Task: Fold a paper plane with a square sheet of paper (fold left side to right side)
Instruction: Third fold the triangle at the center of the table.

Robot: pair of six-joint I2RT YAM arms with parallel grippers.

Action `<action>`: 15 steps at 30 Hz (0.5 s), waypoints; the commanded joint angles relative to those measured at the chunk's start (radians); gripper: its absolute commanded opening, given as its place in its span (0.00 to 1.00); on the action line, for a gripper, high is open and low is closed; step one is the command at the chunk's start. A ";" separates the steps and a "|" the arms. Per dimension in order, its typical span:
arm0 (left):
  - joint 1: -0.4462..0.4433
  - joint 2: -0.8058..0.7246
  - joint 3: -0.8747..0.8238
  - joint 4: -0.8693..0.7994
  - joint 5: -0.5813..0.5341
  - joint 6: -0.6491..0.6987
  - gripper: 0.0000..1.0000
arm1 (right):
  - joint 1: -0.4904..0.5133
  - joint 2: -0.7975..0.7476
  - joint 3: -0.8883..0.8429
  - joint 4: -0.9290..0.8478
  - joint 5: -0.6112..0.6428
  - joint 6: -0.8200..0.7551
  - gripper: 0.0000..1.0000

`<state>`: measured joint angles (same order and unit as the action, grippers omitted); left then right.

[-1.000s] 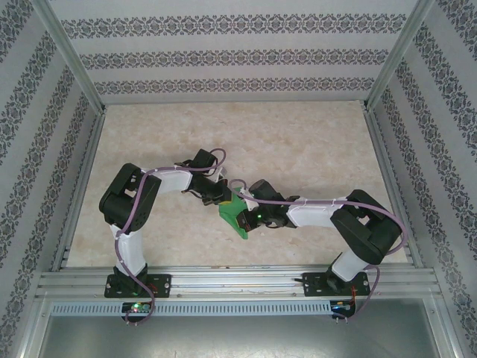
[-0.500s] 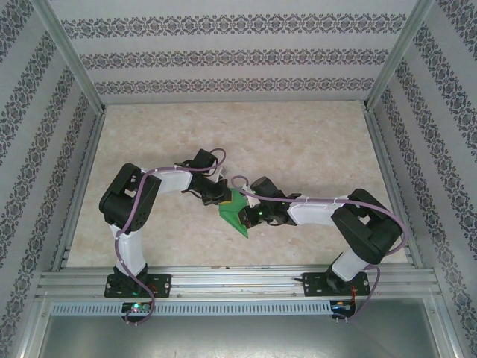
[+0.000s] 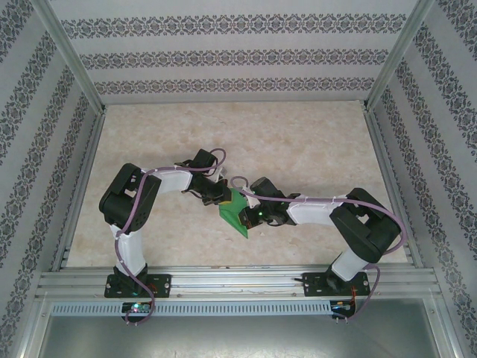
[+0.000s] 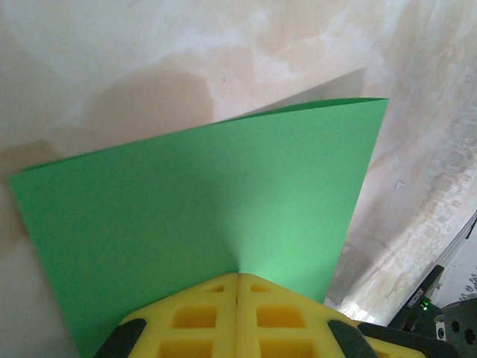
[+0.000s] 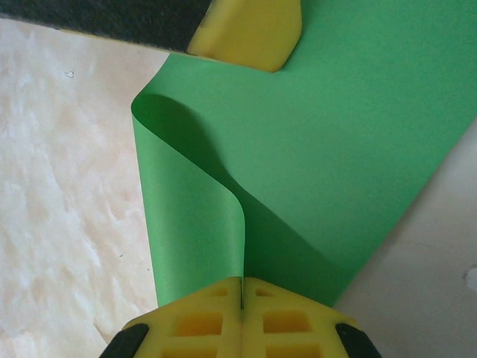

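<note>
The square sheet of paper (image 3: 238, 214) is bright green and lies partly folded between the two arms near the table's middle. My right gripper (image 3: 251, 217) is shut on one edge of the sheet (image 5: 358, 127). That edge runs into the seam of its yellow jaws (image 5: 242, 285), and the paper curls up in a loop in front of them. My left gripper (image 3: 223, 197) is shut, with its tips (image 4: 238, 276) against the flat green face of the sheet (image 4: 201, 186). One of the left gripper's fingers (image 5: 246, 33) rests at the sheet's far side in the right wrist view.
The marbled beige tabletop (image 3: 298, 142) stretches behind and beside the arms. Patterned walls with metal posts (image 3: 71, 52) close it in on three sides. An aluminium rail (image 3: 238, 283) carrying the arm bases runs along the near edge.
My right gripper has shifted slightly left and away from the bases with the paper's edge. The sheet has bunched a little. The left arm has stayed put.
</note>
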<state>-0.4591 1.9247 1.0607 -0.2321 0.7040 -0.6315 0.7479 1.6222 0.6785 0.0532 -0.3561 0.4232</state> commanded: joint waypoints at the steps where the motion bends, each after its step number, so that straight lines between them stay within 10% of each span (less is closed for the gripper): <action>1: -0.014 0.043 -0.021 -0.070 -0.095 0.012 0.05 | -0.008 0.013 0.021 -0.015 0.019 -0.006 0.00; 15: -0.014 0.040 -0.019 -0.069 -0.095 0.011 0.08 | -0.008 0.022 0.032 -0.027 0.017 -0.014 0.00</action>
<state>-0.4595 1.9247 1.0607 -0.2321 0.7036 -0.6315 0.7479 1.6379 0.6914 0.0410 -0.3561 0.4202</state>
